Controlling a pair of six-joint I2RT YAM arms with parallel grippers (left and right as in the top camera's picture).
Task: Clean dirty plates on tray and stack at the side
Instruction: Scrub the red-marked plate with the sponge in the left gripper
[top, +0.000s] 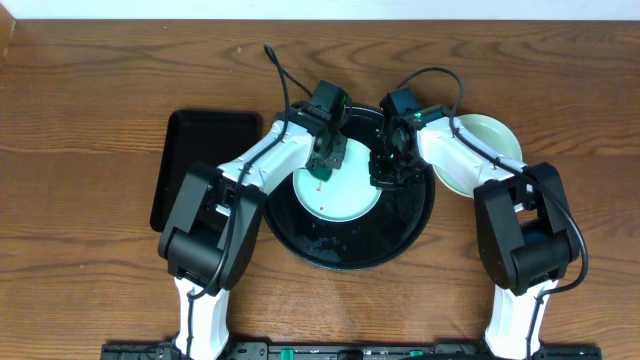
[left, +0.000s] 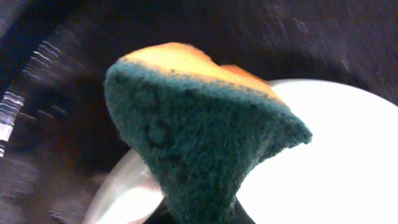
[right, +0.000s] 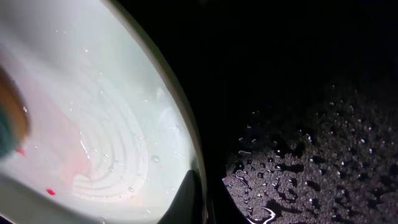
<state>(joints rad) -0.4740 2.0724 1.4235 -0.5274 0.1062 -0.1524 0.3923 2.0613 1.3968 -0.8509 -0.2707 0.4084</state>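
A pale mint plate (top: 340, 200) with small reddish smears lies in the round black tray (top: 405, 235). My left gripper (top: 325, 158) is shut on a green and yellow sponge (left: 199, 143) and holds it over the plate's far edge; the plate shows white under the sponge in the left wrist view (left: 336, 168). My right gripper (top: 386, 168) is shut on the plate's right rim. In the right wrist view one finger (right: 189, 199) lies over the rim of the wet, smeared plate (right: 93, 137). A pale plate (top: 488, 148) sits on the table at the right, beside the tray.
A rectangular black tray (top: 205, 165) lies on the wooden table to the left of the round one. The round tray's floor is wet with water drops (right: 311, 168). Both arms reach in over the tray's far half.
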